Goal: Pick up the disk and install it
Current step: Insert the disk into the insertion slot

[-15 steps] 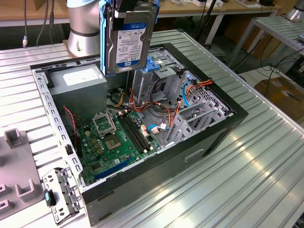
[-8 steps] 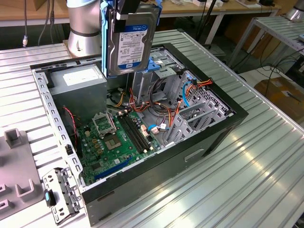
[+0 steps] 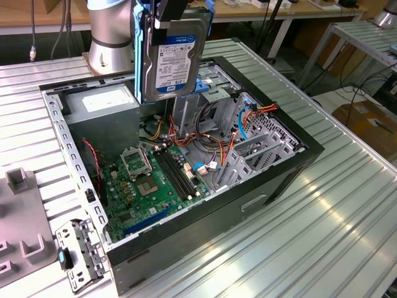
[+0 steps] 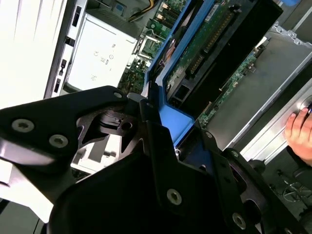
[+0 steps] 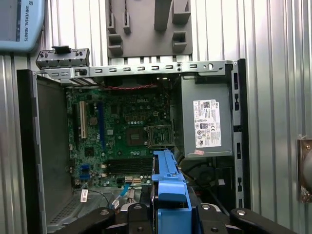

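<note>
fingers point(image 3: 169, 11) pinch the disk point(image 3: 175, 59) upright over the open case point(image 3: 312, 151); if tilted, it may snag the cables point(image 3: 216, 146).

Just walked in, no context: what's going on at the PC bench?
The robot arm's end effector grips a rectangular dark-metal hard drive with a white-and-blue label and blue plastic side rails, holding it on edge above the open black desktop computer case. It is not installed yet. A person's hand rests on grey metal in the second wrist view.
</note>
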### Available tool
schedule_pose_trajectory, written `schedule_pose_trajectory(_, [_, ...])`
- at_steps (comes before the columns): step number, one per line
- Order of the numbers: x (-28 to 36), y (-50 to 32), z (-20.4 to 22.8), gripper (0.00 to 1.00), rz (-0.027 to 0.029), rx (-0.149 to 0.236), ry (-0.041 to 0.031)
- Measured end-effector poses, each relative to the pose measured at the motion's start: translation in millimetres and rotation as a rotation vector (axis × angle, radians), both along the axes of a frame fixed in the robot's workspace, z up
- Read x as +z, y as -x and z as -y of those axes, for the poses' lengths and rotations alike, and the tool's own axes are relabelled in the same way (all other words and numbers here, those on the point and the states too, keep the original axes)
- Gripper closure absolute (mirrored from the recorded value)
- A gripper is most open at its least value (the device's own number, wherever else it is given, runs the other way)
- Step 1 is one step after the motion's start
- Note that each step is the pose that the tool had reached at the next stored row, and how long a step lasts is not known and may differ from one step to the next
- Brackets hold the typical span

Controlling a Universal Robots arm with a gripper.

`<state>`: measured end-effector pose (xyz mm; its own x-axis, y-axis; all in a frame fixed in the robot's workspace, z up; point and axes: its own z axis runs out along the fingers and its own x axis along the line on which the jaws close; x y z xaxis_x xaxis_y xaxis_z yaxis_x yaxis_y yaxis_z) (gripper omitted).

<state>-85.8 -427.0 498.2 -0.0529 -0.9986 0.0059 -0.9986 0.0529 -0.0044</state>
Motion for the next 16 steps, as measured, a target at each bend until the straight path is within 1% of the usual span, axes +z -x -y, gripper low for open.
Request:
schedule_pose_trajectory(10, [0.0,-0.1,7.9,0.63,0.0000,0.000,0.0001])
schedule_pose_trajectory(12, [0.0,-0.2,10.6,0.63,0.0000,0.000,0.0001])
schedule_pose_trajectory(15, [0.0,-0.4,13.2,0.63,0.0000,0.000,0.0001])
schedule_pose_trajectory(16, [0.0,-0.4,14.9,0.63,0.0000,0.000,0.0001])
